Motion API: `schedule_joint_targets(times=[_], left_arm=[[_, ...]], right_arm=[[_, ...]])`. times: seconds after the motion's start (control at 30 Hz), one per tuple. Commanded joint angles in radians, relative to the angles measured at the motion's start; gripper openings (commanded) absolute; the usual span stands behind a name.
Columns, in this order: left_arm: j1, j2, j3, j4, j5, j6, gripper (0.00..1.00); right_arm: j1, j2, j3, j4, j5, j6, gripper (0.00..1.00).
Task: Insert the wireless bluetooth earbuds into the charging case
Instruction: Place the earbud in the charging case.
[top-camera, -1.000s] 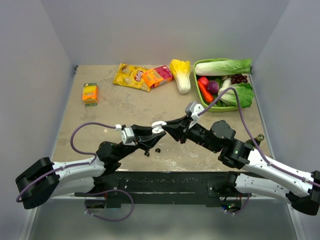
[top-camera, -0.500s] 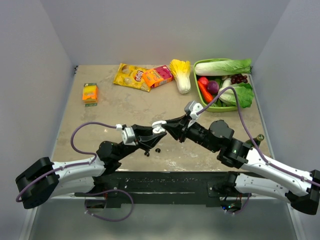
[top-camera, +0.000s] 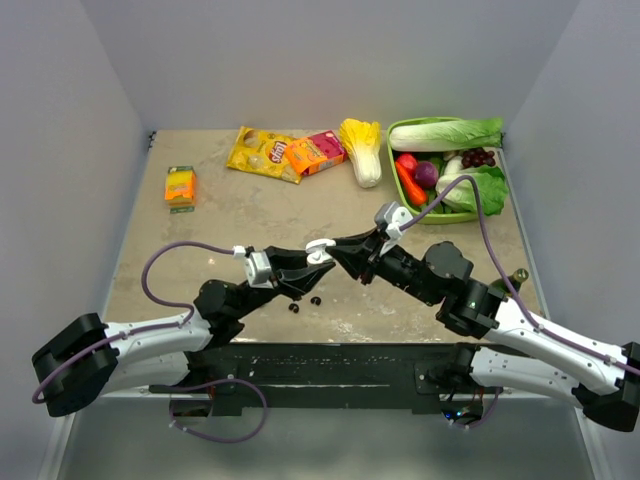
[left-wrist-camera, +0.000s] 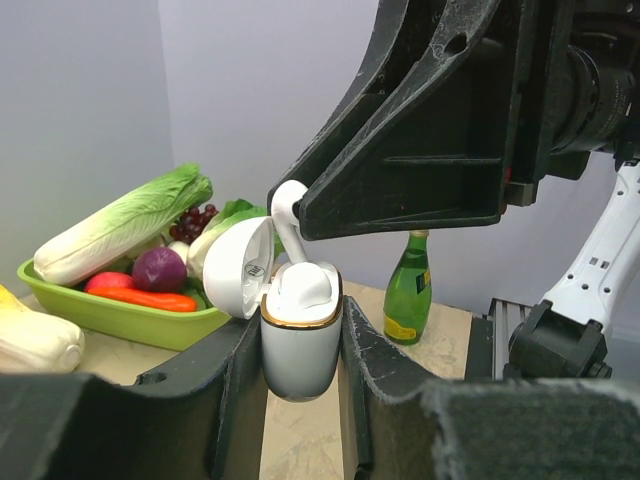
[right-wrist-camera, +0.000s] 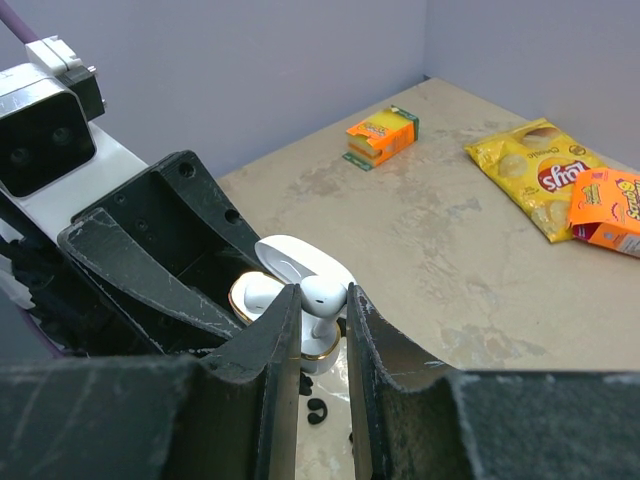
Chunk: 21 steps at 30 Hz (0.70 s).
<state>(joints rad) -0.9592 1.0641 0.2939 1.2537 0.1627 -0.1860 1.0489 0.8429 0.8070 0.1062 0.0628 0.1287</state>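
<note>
My left gripper (left-wrist-camera: 300, 350) is shut on a white charging case (left-wrist-camera: 300, 335) with a gold rim, held upright above the table with its lid open to the left. One white earbud (left-wrist-camera: 302, 285) sits in the case. My right gripper (right-wrist-camera: 322, 300) is shut on a second white earbud (right-wrist-camera: 322, 293), its stem pointing down into the case's open top (right-wrist-camera: 262, 295). In the top view the two grippers meet at the case (top-camera: 320, 251). Two small black earbuds (top-camera: 304, 304) lie on the table just below; one also shows in the right wrist view (right-wrist-camera: 317, 411).
A green basket of vegetables (top-camera: 447, 168) stands at the back right, with a cabbage (top-camera: 362, 150) beside it. A yellow chip bag (top-camera: 262, 153), an orange-red box (top-camera: 314, 152) and a small orange box (top-camera: 180, 186) lie at the back left. A green bottle (left-wrist-camera: 408, 292) stands at the right edge.
Both grippers have barely moved, still joined at the case. The black earbuds on the table have not moved.
</note>
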Motion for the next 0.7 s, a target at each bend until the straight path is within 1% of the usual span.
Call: schedule_joint_targets(times=[0.0,0.67], left_arm=[[-0.010,0.003,0.068,0.277,-0.008,0.022,0.00],[-0.010,0.031,0.102,0.265,-0.020,0.019,0.00]], right_arm=[[0.014,0.004,-0.019,0.000,-0.037,-0.001,0.00],[0.028,0.002,-0.008,-0.013,-0.049,-0.008,0.00]])
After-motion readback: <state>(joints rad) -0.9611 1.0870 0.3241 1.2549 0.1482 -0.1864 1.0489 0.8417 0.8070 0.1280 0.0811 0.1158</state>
